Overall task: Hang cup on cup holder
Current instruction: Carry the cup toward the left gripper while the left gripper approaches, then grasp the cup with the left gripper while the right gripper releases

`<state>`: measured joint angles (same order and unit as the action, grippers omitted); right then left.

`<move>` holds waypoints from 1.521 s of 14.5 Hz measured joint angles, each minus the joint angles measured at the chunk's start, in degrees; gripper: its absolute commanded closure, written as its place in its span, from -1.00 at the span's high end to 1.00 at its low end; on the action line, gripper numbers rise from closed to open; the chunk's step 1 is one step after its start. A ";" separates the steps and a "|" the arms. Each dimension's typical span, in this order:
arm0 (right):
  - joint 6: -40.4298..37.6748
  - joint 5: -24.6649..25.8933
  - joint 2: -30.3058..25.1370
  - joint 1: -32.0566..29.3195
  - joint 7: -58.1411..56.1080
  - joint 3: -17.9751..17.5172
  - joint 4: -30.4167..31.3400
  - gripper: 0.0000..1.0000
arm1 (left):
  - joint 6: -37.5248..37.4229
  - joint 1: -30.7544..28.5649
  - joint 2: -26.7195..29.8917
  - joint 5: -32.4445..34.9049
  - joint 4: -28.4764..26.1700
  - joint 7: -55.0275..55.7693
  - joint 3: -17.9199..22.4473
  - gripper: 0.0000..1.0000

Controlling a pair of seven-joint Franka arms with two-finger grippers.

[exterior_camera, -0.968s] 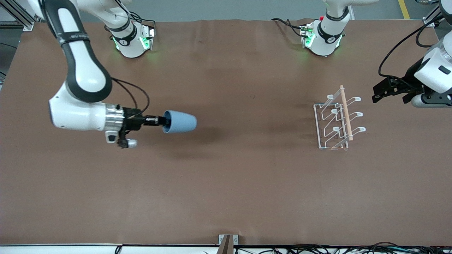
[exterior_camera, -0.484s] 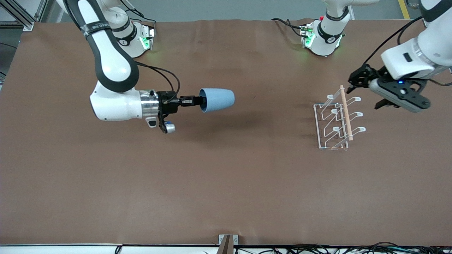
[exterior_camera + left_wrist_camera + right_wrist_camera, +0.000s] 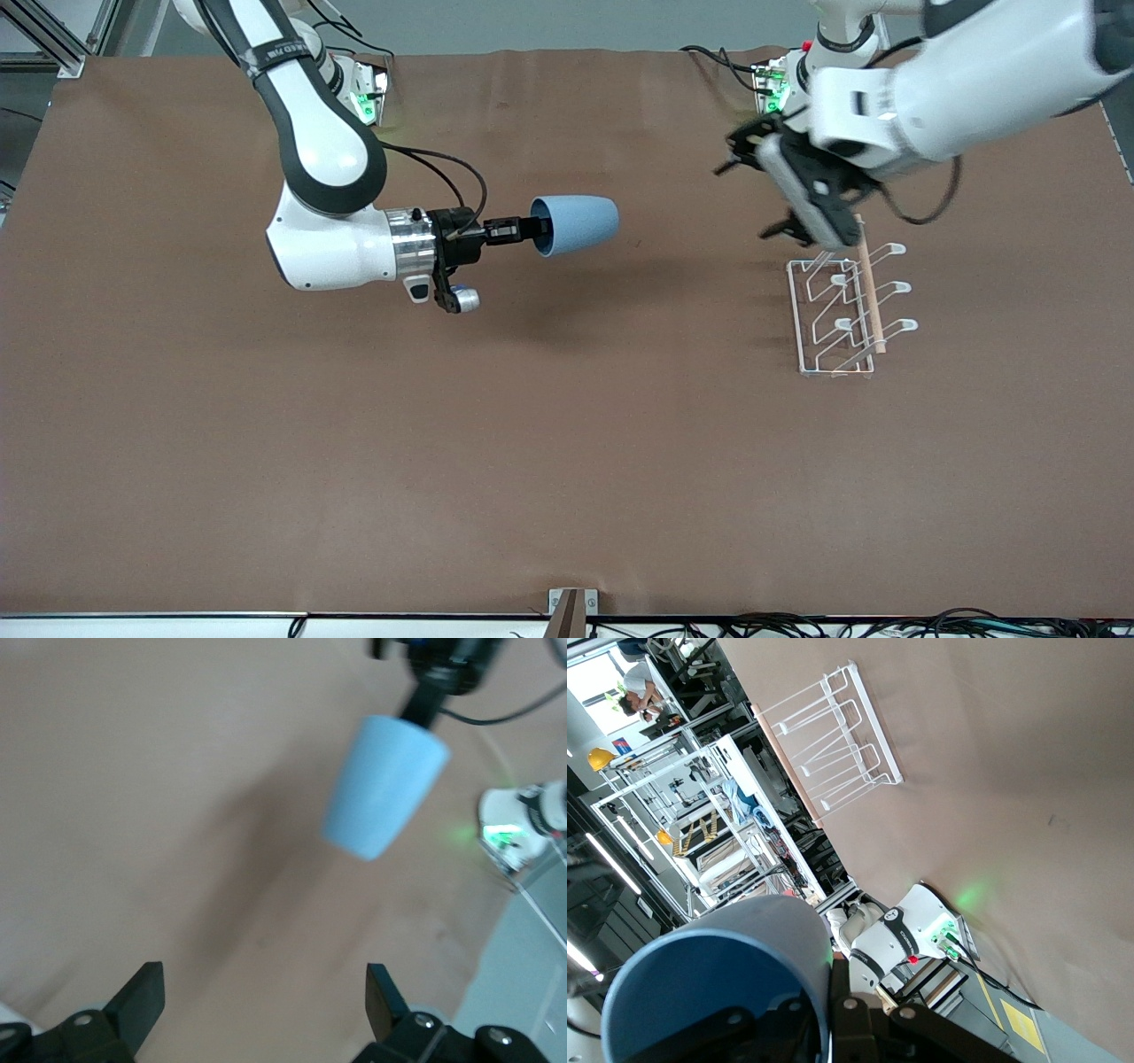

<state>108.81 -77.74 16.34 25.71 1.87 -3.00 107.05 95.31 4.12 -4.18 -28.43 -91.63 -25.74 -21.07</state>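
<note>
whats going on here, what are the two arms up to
The right gripper holds the light-blue cup by its rim, lying sideways in the air over the middle of the table. The white wire cup holder stands empty toward the left arm's end. The left gripper hangs open in the air by the holder's end farther from the front camera, facing the cup. Nothing is hung yet.

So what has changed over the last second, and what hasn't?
The right gripper, shut on the cup and holding it sideways in the air, has carried it toward the cup holder and toward the robots' bases. The left gripper, fingers open, has swung in from the table's edge to above the rack's end nearest the bases, facing the cup. The cup holder has not moved, and nothing hangs on it.
</note>
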 measured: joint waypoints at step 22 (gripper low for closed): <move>0.28 -0.03 -0.01 0.70 0.00 0.21 0.18 -0.98 | 18.07 9.72 -13.93 1.23 0.17 -1.98 -7.04 0.49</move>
<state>109.09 -77.77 16.34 26.42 1.87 -2.79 107.24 113.39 13.83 -18.11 -27.20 -91.46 -27.72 -28.11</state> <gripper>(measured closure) 0.952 0.040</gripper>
